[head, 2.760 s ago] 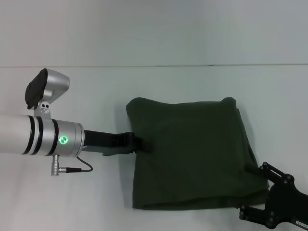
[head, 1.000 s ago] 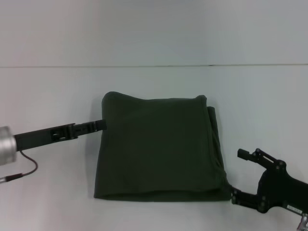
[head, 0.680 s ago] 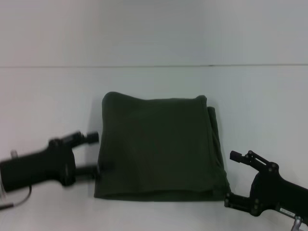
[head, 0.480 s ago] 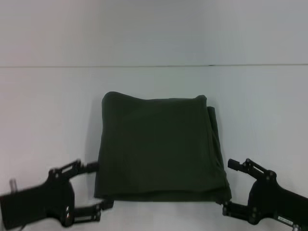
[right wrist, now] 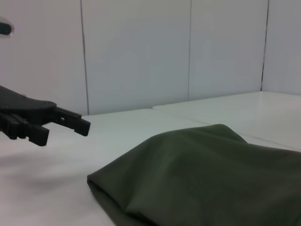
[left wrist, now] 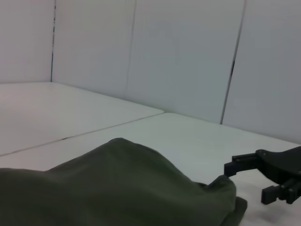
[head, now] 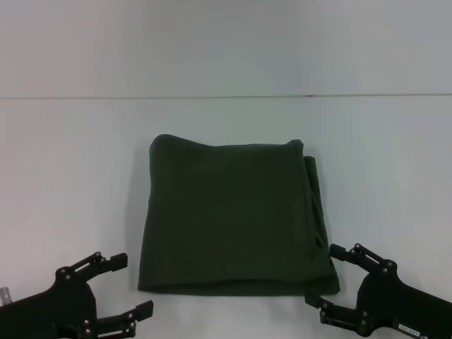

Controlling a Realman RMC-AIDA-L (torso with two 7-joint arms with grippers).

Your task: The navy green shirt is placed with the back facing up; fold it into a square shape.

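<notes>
The navy green shirt (head: 233, 215) lies folded into a rough square at the middle of the white table, plain side up, with layered edges along its right side. My left gripper (head: 133, 284) is at the near left, open and empty, just off the shirt's near left corner. Open and empty too, my right gripper (head: 323, 275) hovers by the near right corner. In the left wrist view the shirt (left wrist: 117, 188) fills the foreground with the right gripper (left wrist: 244, 181) beyond it. The right wrist view shows the shirt (right wrist: 211, 174) and the left gripper (right wrist: 66, 134) across from it.
The white table (head: 70, 155) extends on all sides of the shirt. A seam in its surface (head: 226, 97) runs across the far side, and white wall panels (left wrist: 178, 56) stand behind.
The shirt slid left and then stayed put. My left arm pulled away from the shirt's left edge to the near left corner. My right gripper moved slightly to the left.
</notes>
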